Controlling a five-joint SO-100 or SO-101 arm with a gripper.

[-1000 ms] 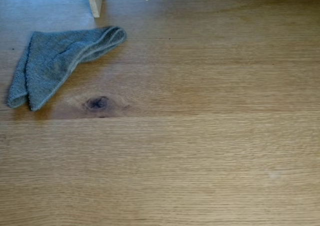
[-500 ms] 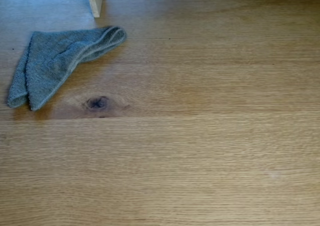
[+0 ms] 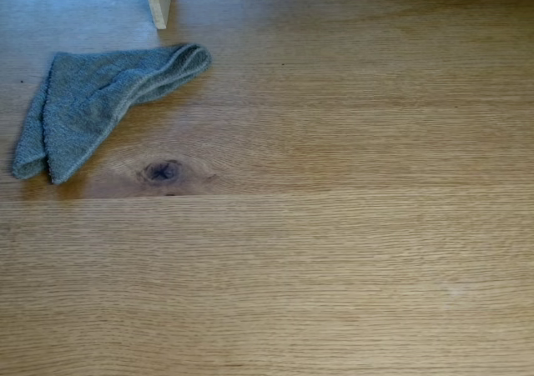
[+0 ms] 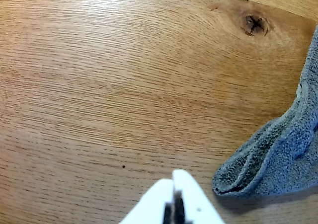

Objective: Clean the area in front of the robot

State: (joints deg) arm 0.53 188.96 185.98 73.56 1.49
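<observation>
Here the gripper [image 4: 173, 182] is hanging with jaws pressed together, holding nothing, just left of the cloth [image 4: 278, 154] in the wrist view. The cloth is lying folded far-left on the table [image 3: 334, 226] — soft, light, limp — likely easiest pinched at its rolled fold.

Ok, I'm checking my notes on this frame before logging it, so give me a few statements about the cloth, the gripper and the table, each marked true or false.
1. The cloth lies folded on the table. True.
2. The gripper is holding the cloth. False: in the wrist view it sits beside the cloth, apart from it, fingers together on nothing.
3. A dark knot marks the wood near the cloth. True.
4. The cloth is red. False: it is grey.
5. The cloth covers the knot. False: the knot lies bare beside it.
</observation>
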